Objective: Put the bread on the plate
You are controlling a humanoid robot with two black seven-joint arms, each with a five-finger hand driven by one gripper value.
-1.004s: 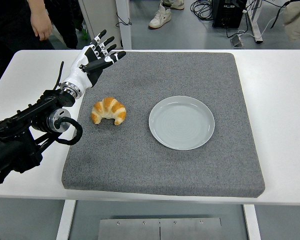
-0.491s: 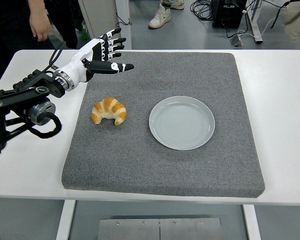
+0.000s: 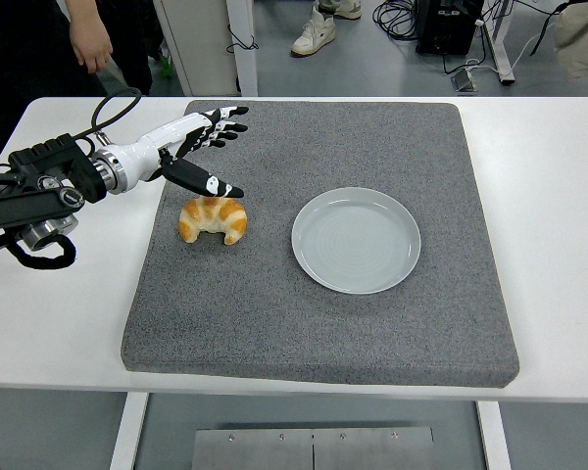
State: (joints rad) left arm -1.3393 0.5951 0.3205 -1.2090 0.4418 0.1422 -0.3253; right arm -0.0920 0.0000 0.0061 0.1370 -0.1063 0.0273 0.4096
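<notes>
On the grey mat (image 3: 323,323), the croissant (image 3: 214,218) lies left of the empty plate (image 3: 356,240), with the left hand (image 3: 191,147) hovering just above it, fingers spread and holding nothing.

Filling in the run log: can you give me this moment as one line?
left hand: open, above croissant | croissant: on grey mat, left of plate | plate: empty | right arm: not visible

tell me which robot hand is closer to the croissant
Left. The left robot hand hovers open just above and behind the croissant; the right one is not in view.
</notes>
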